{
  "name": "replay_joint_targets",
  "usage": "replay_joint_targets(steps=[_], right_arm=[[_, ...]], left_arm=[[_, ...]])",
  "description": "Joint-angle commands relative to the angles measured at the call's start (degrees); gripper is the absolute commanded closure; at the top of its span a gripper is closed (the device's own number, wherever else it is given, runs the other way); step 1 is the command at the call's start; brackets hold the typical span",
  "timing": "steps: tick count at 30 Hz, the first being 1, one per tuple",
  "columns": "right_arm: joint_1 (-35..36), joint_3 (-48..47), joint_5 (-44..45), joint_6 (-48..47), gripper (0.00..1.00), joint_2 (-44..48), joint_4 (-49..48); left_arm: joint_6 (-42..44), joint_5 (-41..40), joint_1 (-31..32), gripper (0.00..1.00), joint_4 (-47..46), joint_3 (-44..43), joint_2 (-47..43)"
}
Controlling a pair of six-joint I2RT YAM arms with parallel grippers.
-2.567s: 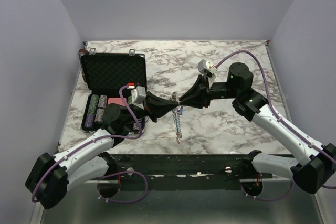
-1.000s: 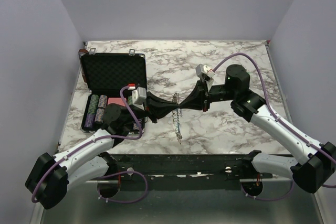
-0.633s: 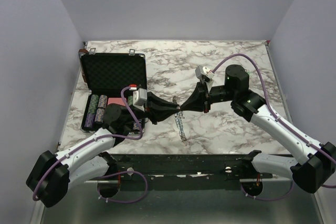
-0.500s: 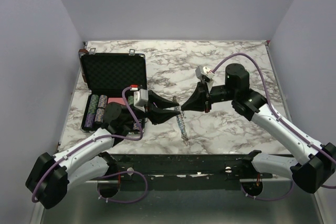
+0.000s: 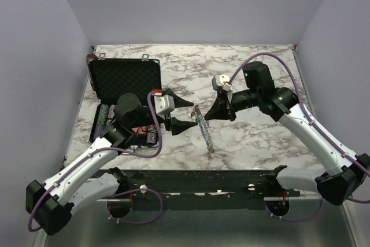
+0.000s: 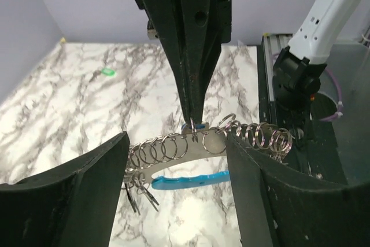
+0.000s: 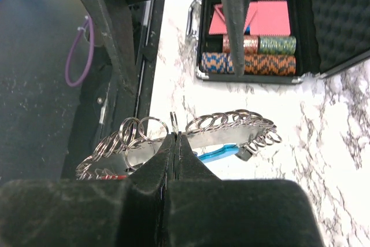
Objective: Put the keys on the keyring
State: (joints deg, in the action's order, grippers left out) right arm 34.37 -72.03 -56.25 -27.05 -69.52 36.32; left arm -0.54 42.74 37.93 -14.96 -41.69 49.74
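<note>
The keyring (image 5: 206, 136) is a thin metal strip lined with several small rings and a light-blue section (image 6: 193, 181). It hangs slanting over the marble. My right gripper (image 5: 203, 115) is shut on one ring near its upper end (image 7: 175, 125). My left gripper (image 5: 192, 113) stands open just left of it, both its fingertips on the left side of the keyring (image 6: 167, 148) without touching. A small green key (image 6: 107, 72) lies far off on the table. A blue bit (image 6: 195, 126) shows behind the right gripper's tip and a red bit (image 7: 111, 176) among the rings.
The black foam-lined case (image 5: 124, 77) lies open at the back left, with striped poker chips (image 7: 254, 63) and a pink card (image 7: 254, 18) in its tray, close behind the left arm. The table's near edge and the arm bases (image 5: 196, 186) lie below the keyring.
My left gripper has opened and let go of the keyring. The keyring now hangs from the right gripper alone, its lower end swung right.
</note>
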Motion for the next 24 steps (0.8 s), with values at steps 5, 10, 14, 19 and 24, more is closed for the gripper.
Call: replay_joint_targets(steps=[5,10,14,19,24], right_arm=[[-0.3,-2.9,3.8,-7.7,1.0,-1.8,9.3],[-0.3,-3.0,4.3,-7.8,1.0,-2.6,9.7],[-0.3,-2.9,4.2,-7.2,1.0,-3.0,9.2],[-0.3,-2.9,4.0,-6.5,1.0,-3.0,8.8],[-0.3,-2.7,3.6,-6.1,1.0,-3.1,8.4]], left_arm=[[2.5,4.4,-0.2,0.36,10.7,-5.3,5.8],[1.8,6.1,0.3,0.46,11.1,-6.6,7.5],[2.1,5.8,2.1,0.47,11.6,-7.0,8.9],[4.7,0.6,4.3,0.5,14.8,-8.1,10.0],[6.6,-3.7,5.8,0.53,17.9,-9.3,11.0]])
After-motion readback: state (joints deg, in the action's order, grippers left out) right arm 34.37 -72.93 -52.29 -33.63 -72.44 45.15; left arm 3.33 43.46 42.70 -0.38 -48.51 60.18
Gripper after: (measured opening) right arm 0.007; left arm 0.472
